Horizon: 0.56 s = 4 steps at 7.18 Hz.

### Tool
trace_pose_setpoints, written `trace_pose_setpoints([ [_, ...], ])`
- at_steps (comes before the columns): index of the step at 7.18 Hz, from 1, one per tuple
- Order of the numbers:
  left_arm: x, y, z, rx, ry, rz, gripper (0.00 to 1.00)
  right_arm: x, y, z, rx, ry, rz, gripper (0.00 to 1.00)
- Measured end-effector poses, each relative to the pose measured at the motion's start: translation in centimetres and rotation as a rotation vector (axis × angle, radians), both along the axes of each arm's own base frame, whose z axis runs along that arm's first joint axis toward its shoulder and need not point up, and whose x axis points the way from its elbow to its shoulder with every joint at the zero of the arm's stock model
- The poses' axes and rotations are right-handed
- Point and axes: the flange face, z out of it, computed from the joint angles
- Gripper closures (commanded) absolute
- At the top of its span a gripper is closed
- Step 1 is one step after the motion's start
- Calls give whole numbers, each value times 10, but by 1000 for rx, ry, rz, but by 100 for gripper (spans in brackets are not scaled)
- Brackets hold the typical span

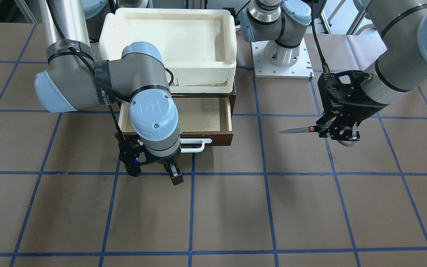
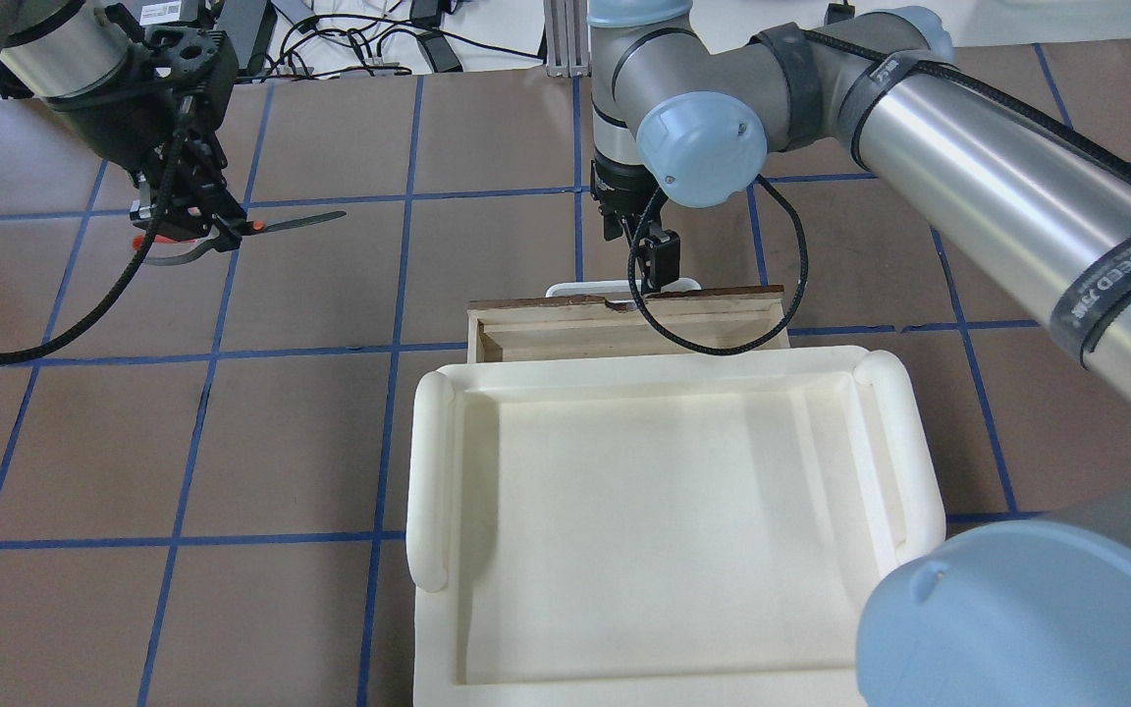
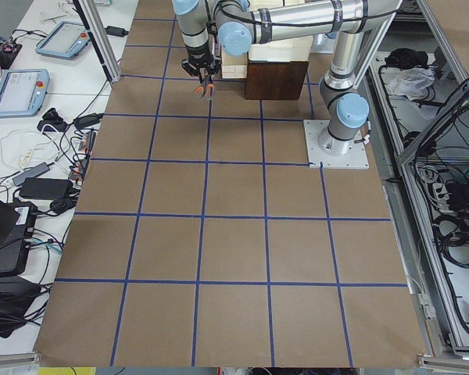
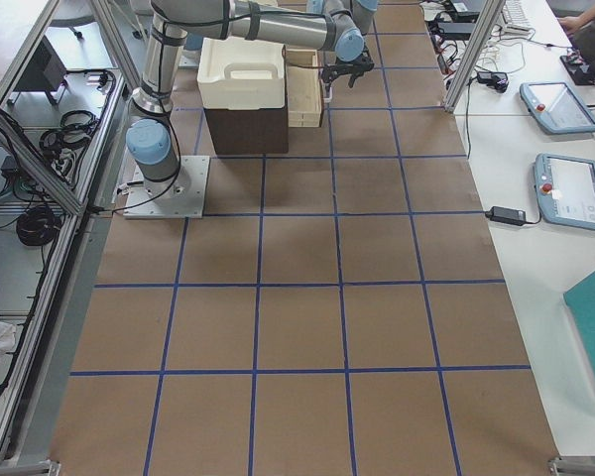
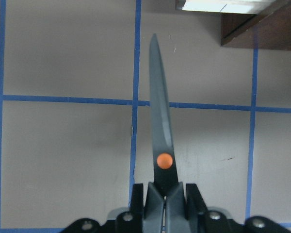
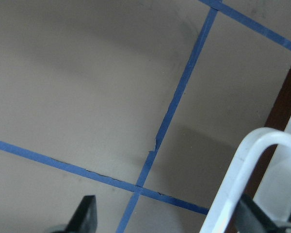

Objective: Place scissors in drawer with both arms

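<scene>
While the left pincer (image 5: 165, 199) is clenched on the scissors (image 5: 161, 126), their blades jut ahead of it above the bench (image 5: 63, 145), and the open drawer (image 1: 206, 115) lies well beyond their tip. The right pincer (image 6: 169, 216) hangs released beside the drawer's white handle (image 6: 242, 165). I judge the long tip could snag the drawer's side wall or strike that arm's wrist.

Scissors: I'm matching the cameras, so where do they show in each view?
Front-facing: scissors right of centre, in the left claw.
Overhead: scissors upper left.
Exterior left: scissors top, tiny.
Exterior right: not visible.
Left wrist: scissors centre, blades pointing up.
Right wrist: absent.
Shared landmark: drawer.
</scene>
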Motion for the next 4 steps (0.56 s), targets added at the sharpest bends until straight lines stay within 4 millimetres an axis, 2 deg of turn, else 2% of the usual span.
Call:
trace_pose_setpoints([
  [4, -9, 3, -8, 15, -2, -7, 100, -1, -8, -2, -7, -5, 27, 0],
])
